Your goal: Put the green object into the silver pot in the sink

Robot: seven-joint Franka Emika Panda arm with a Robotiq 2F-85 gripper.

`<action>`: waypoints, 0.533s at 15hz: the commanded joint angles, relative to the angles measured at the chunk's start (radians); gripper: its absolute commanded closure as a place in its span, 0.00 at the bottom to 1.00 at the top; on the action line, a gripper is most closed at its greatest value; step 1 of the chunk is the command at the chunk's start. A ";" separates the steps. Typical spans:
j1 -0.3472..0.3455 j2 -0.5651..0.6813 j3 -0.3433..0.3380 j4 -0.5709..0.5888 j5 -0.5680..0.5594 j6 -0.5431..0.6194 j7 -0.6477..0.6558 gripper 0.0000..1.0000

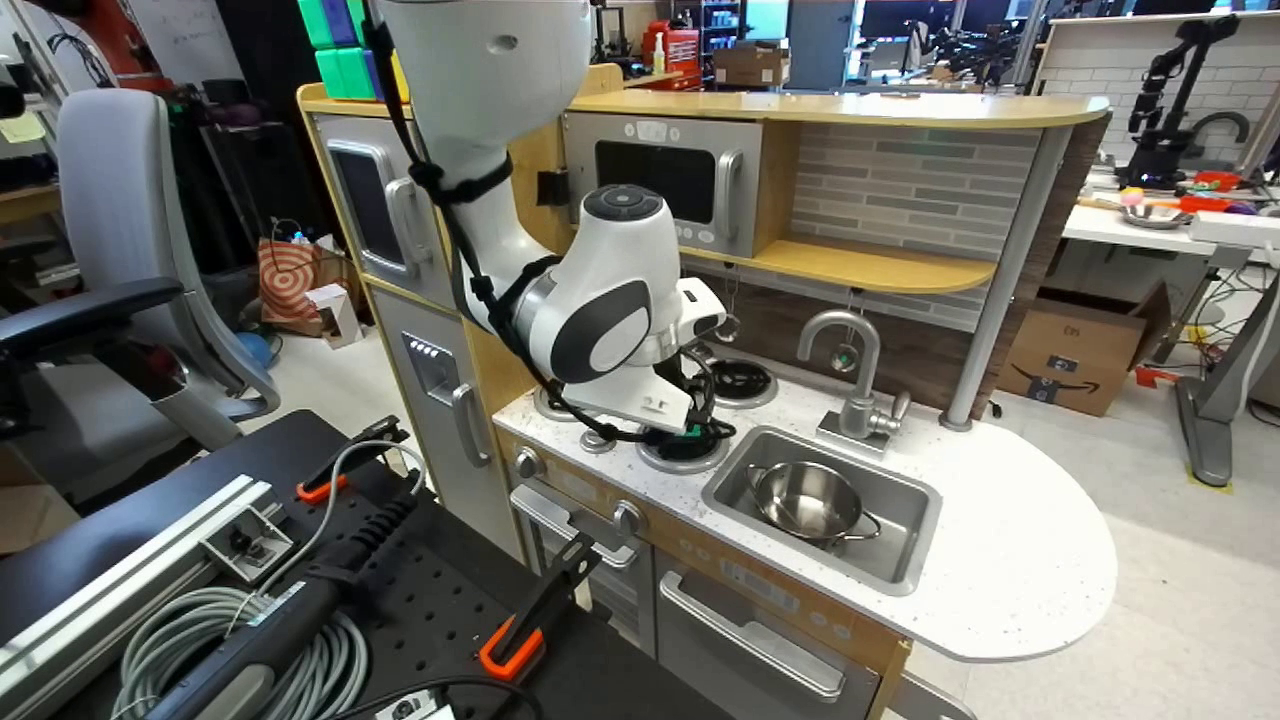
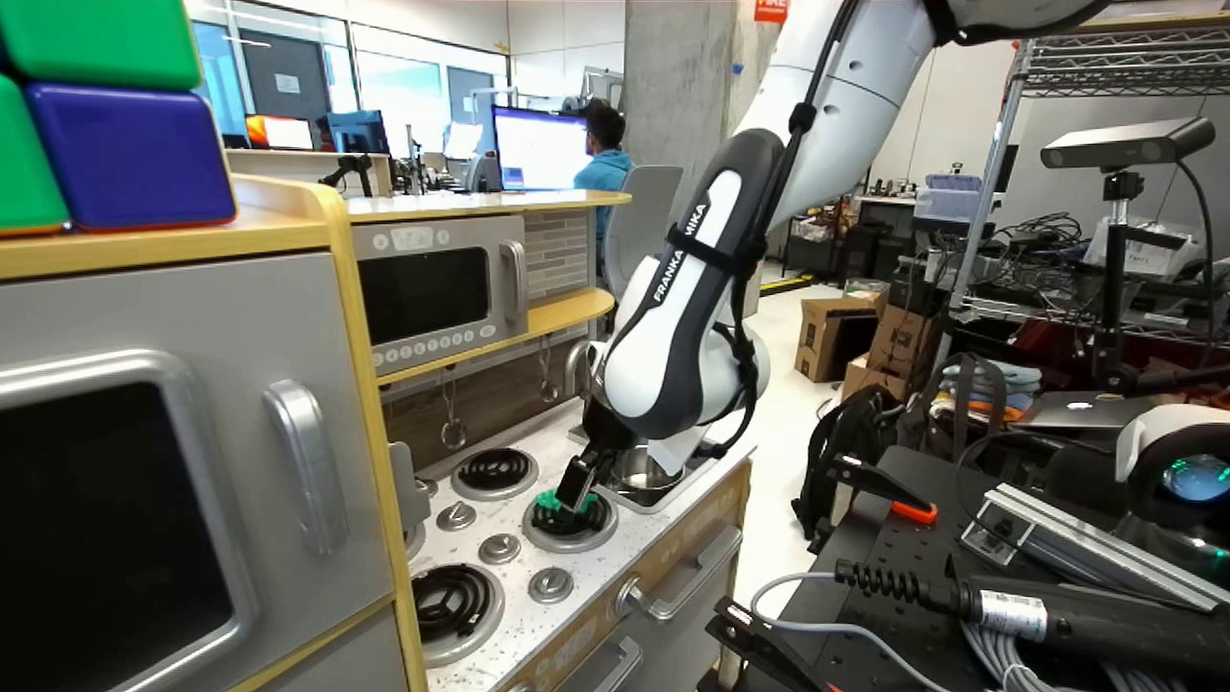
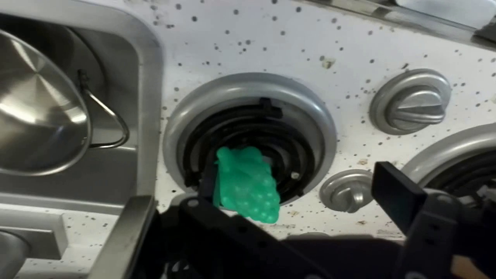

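While the gripper (image 3: 300,178) stands with its jaws spread wide, the green toy (image 3: 248,184) lies between them, on a burner (image 3: 252,124).
It sits touching, or nearly touching, one jaw and well apart from the other, so closing could, I'd guess, shove it across the burner or pinch it askew; its bumpy skin might give a weak hold, and a slip could drop it short of the pot (image 1: 808,500) in the sink (image 1: 907,532). The counter (image 1: 1030,560) is white, flecked with dark spots. Out in the room: a grey chair (image 1: 125,215), and a man (image 2: 603,167) at a monitor (image 2: 538,149).
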 commanded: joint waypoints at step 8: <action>0.000 -0.068 -0.049 -0.084 -0.073 0.073 0.105 0.00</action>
